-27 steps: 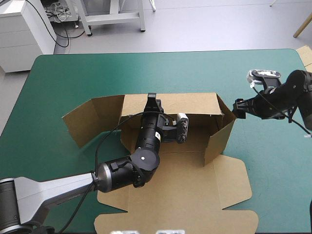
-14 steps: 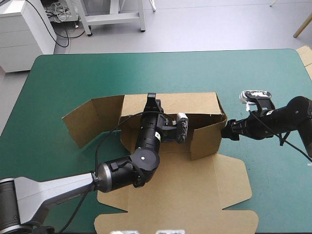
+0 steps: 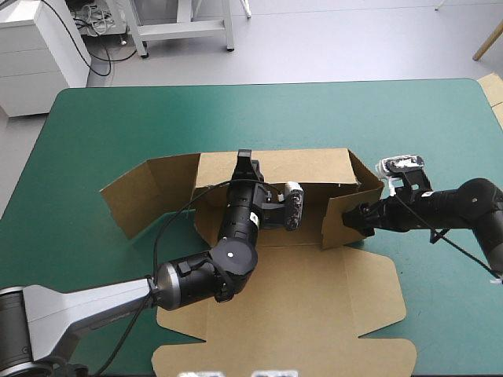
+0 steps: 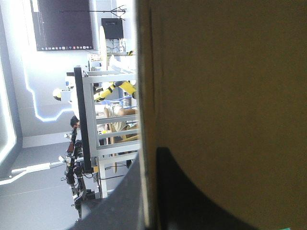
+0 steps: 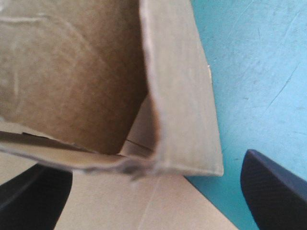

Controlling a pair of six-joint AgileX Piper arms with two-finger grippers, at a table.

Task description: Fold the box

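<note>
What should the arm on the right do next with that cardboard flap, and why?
Probably the right gripper should push the side flap further inward, toward the back wall. The flap stands in front of its open fingers, angled partway in, while the left gripper pinches the back wall upright.

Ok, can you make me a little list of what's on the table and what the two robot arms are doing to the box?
table: teal-green cover
box: brown board, half built, front part lying flat
back wall: standing up
left side flap: spread outward
right side flap: upright, angled inward
left end effector: shut on the back wall's top edge
right end effector: open, at the outside of the right side flap
</note>
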